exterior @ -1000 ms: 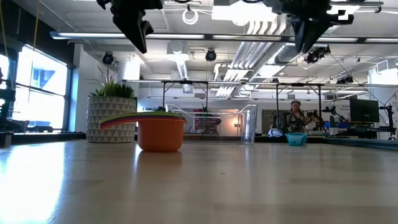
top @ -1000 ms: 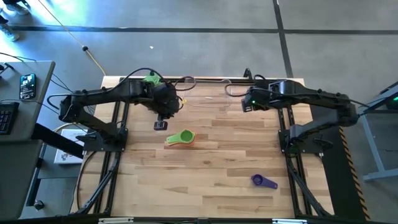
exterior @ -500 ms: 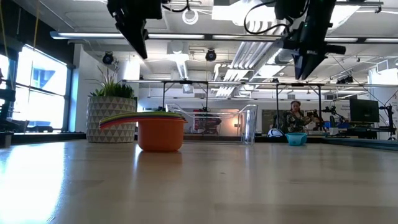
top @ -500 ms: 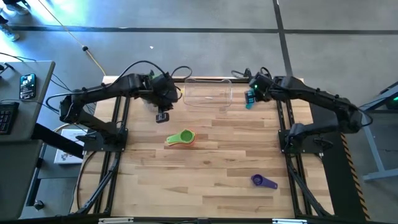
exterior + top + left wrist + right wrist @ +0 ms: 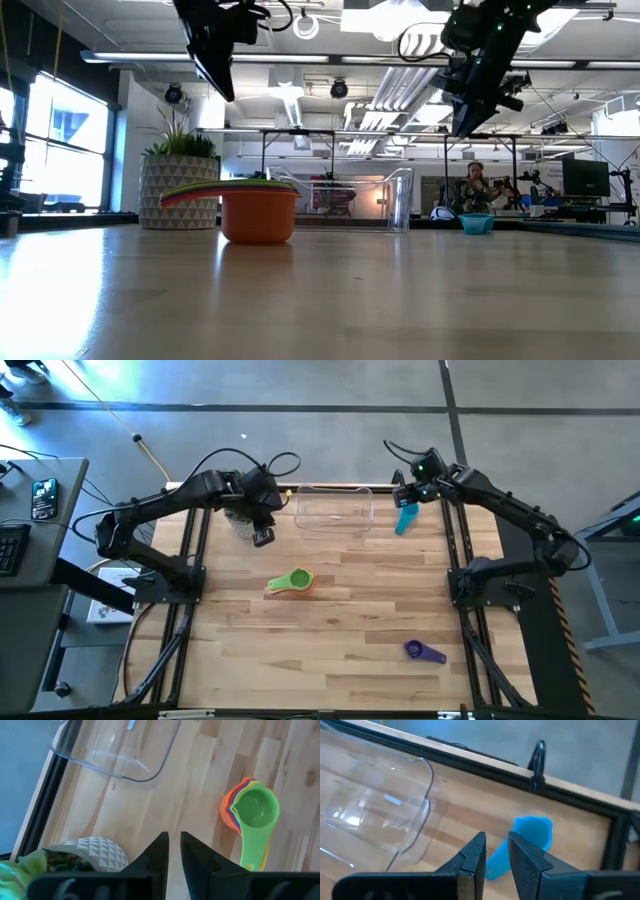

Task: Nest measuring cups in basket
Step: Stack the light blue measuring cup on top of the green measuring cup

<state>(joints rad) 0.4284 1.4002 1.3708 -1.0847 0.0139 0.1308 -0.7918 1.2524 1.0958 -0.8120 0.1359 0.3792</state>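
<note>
Purple cup (image 5: 423, 651) lies alone at the near right of my worktop (image 5: 330, 630); mid-worktop sits the nested stack (image 5: 291, 582), green on top. Farther back, the basket (image 5: 334, 511) is empty, the light blue cup (image 5: 406, 519) just beside its right end. My right pincer (image 5: 496, 851) has swung back over that cup, fingers nearly closed, holding nothing; it looks like my next pick. Left pincer (image 5: 174, 851) has retreated toward the plant pot (image 5: 87, 851), also nearly closed, empty.
</note>
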